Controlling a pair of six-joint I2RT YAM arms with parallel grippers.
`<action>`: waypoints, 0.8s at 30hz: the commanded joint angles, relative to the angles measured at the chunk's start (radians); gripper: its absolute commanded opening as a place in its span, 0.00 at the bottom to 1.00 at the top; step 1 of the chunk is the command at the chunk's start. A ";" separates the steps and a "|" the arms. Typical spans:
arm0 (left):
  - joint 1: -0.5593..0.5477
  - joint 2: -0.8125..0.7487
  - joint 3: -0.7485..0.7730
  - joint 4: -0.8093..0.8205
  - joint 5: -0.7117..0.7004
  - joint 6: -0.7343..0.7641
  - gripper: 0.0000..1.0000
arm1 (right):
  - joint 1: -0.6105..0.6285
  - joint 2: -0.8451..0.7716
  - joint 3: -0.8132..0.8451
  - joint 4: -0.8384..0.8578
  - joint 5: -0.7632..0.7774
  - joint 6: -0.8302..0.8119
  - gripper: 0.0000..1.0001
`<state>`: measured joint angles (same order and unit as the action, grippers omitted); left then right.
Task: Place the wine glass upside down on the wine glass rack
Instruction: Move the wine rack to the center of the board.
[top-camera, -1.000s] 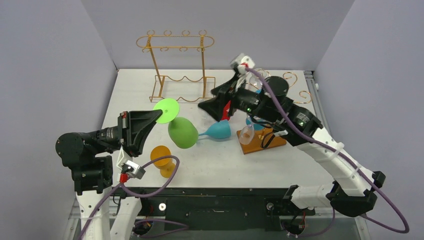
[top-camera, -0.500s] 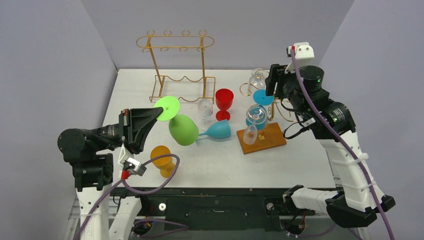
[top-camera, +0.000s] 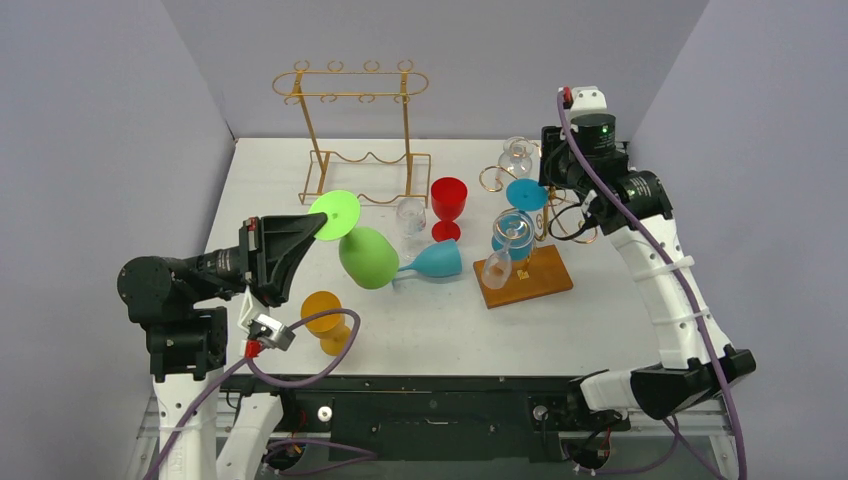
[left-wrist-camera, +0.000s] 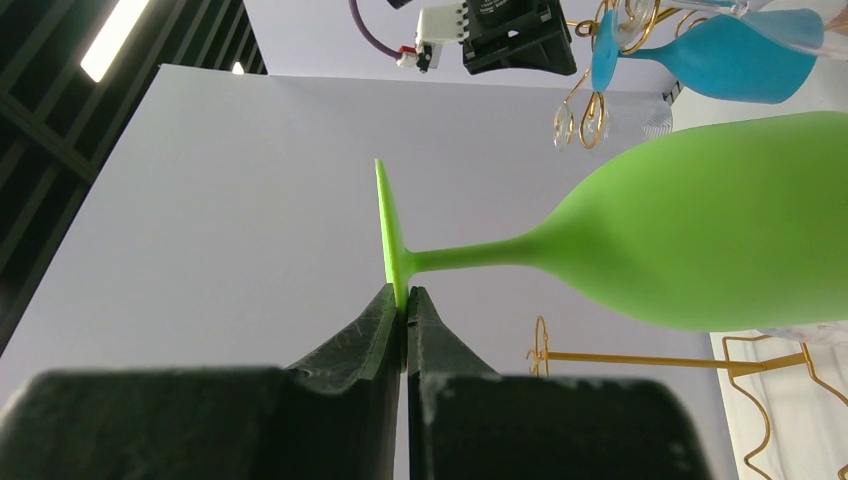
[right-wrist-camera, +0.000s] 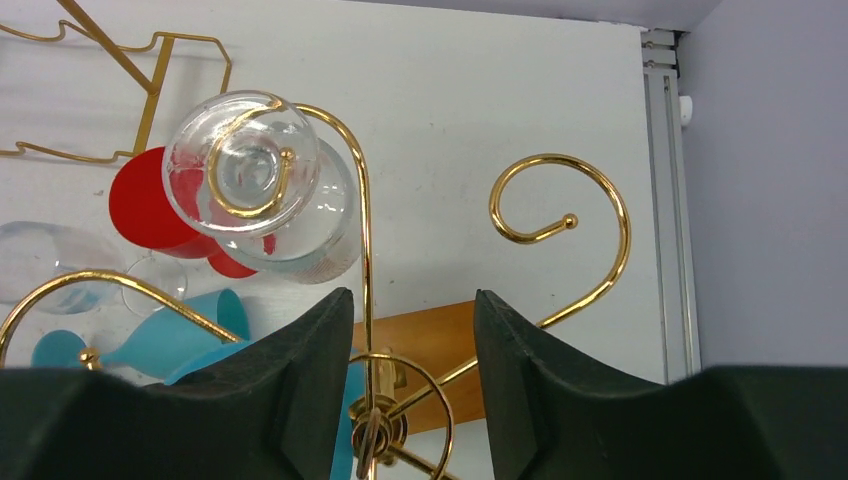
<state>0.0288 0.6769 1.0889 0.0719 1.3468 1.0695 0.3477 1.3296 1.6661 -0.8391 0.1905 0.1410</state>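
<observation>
Tabletop scene with two robot arms, seen from above and from each wrist. The left gripper (left-wrist-camera: 404, 302) is clamped together on the rim of the round foot of a lime-green wine glass (left-wrist-camera: 700, 225). The glass is held upside down, with the stem about upright and the bowl pointing down. From above, the bowl sits just beside a teal glass (top-camera: 434, 261) lying on its side; whether they touch cannot be told.

At the table's back edge stands a tall gold hanging rack (top-camera: 350, 85), well apart from the green glass. To the right is a gold spiral rack (right-wrist-camera: 366, 250) on a wooden base (top-camera: 548, 281). A clear glass (right-wrist-camera: 250, 175) hangs foot-up on one of its curls, and a blue glass (top-camera: 514, 230) hangs on another.

The right gripper (right-wrist-camera: 410, 300) hovers over this spiral rack with its fingers apart, holding nothing. From its wrist camera, the rack's central post shows between them.

A red glass (top-camera: 448, 198) stands upright mid-table, and an orange glass (top-camera: 324, 312) sits near the front left.
</observation>
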 joint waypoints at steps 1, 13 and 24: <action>-0.013 -0.002 -0.004 0.010 -0.017 0.016 0.00 | -0.025 0.047 0.063 0.041 -0.063 -0.008 0.42; -0.015 -0.005 -0.020 0.006 -0.027 0.029 0.00 | -0.041 0.133 0.082 0.061 -0.093 -0.017 0.35; -0.020 0.001 -0.023 0.005 -0.034 0.044 0.00 | -0.062 0.158 0.037 0.100 -0.113 -0.020 0.14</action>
<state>0.0143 0.6750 1.0683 0.0700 1.3209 1.0977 0.2943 1.4815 1.7103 -0.7921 0.0887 0.1326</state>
